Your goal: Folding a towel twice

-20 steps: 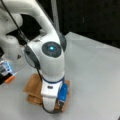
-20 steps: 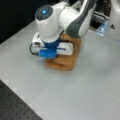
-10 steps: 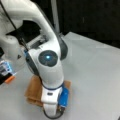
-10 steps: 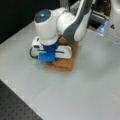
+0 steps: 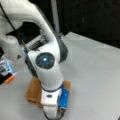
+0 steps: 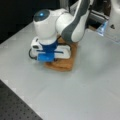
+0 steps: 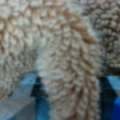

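The towel (image 5: 33, 91) lies on the grey table as a small, thick, orange-brown rectangle, seemingly folded over. In both front views the gripper (image 5: 53, 112) stands straight down on it, covering its middle. Only the towel's edges (image 6: 63, 65) show around the white hand and its blue part. In the wrist view a raised ridge of terry cloth (image 7: 67, 62) fills the space between the two blue fingers (image 7: 40, 100). The gripper (image 7: 72, 100) is shut on that ridge of towel. The fingertips are partly hidden by the hand in one front view.
The grey table (image 5: 95, 75) spreads out around the towel. An orange and blue object (image 5: 7, 75) sits at a front view's left edge. A dark perforated board (image 6: 15, 107) borders the table at a front view's bottom left. Robot hardware (image 6: 110, 22) stands at a front view's top right.
The arm has shifted a little and sunk lower onto the towel. The towel's raised upper layer has come down.
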